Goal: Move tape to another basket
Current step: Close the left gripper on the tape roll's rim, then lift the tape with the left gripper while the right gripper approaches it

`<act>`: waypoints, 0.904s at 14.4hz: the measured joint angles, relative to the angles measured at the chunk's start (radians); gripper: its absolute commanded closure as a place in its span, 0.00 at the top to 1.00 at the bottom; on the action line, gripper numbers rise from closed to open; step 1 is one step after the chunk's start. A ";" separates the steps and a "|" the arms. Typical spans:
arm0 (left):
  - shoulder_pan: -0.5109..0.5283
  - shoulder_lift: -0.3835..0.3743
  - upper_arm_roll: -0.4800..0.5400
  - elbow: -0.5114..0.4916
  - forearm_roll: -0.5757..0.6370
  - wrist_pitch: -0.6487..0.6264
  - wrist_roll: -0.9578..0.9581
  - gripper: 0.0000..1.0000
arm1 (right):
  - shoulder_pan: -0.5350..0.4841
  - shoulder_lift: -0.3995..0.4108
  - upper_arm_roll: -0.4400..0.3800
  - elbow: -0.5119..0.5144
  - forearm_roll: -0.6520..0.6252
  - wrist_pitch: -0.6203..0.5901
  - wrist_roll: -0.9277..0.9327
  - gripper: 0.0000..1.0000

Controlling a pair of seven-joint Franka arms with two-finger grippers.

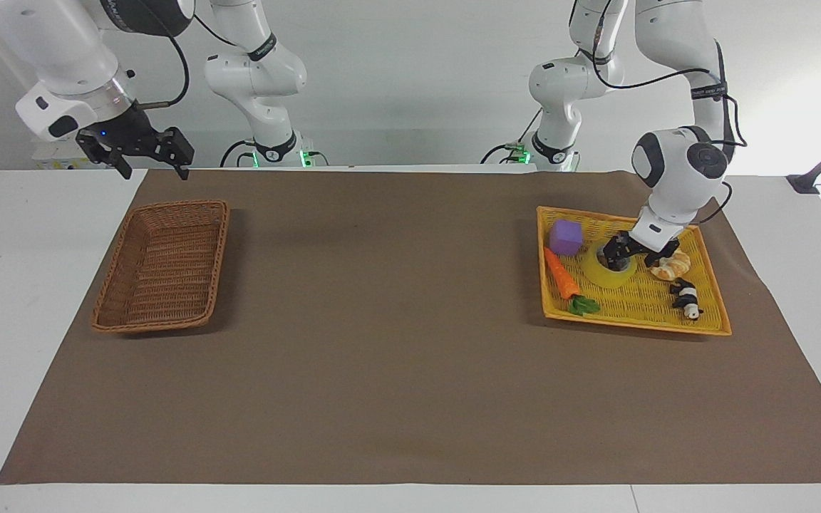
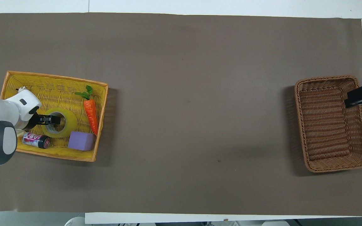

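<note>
The yellow tape (image 1: 598, 274) lies flat in the yellow mesh tray (image 1: 631, 324), also in the overhead view (image 2: 69, 121). My left gripper (image 1: 616, 258) is open and down at the tape, at the ring's side toward the croissant, with one finger over its hole; in the overhead view (image 2: 49, 119) it covers that part of the ring. The brown wicker basket (image 1: 161, 263) stands empty at the right arm's end of the table (image 2: 325, 122). My right gripper (image 1: 148, 158) is open and waits in the air by the basket's end farther from the robots.
In the tray (image 2: 52, 77) around the tape lie a purple cube (image 1: 565, 236), a carrot (image 1: 561, 274), a croissant (image 1: 670, 265), a small panda toy (image 1: 686, 298) and a can (image 2: 36, 140). A brown mat (image 1: 396, 342) covers the table between tray and basket.
</note>
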State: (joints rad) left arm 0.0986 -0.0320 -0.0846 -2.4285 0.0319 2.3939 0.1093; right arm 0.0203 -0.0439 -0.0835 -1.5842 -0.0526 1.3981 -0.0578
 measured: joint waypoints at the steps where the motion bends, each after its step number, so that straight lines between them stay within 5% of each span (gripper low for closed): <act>1: 0.001 0.006 0.000 -0.002 0.000 0.010 0.014 0.53 | 0.000 0.000 0.000 0.000 0.000 0.000 0.000 1.00; 2: 0.001 0.015 0.000 -0.004 0.000 0.013 0.023 0.47 | 0.000 0.000 0.000 0.000 0.000 0.000 0.000 1.00; 5: 0.001 0.029 -0.001 -0.010 0.000 0.024 0.033 0.00 | 0.000 0.000 0.000 0.000 0.000 0.000 0.000 1.00; 9: 0.001 0.030 -0.007 0.044 0.000 -0.021 0.038 0.00 | 0.000 0.000 0.000 0.000 0.000 0.000 0.000 1.00; 13: -0.021 0.049 -0.012 0.330 -0.081 -0.336 0.039 0.00 | 0.000 0.000 0.000 0.000 0.000 0.000 0.000 1.00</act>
State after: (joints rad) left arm 0.0776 0.0167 -0.0968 -2.0987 -0.0490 2.0579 0.1484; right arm 0.0203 -0.0440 -0.0835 -1.5842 -0.0526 1.3981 -0.0578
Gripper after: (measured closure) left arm 0.784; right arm 0.000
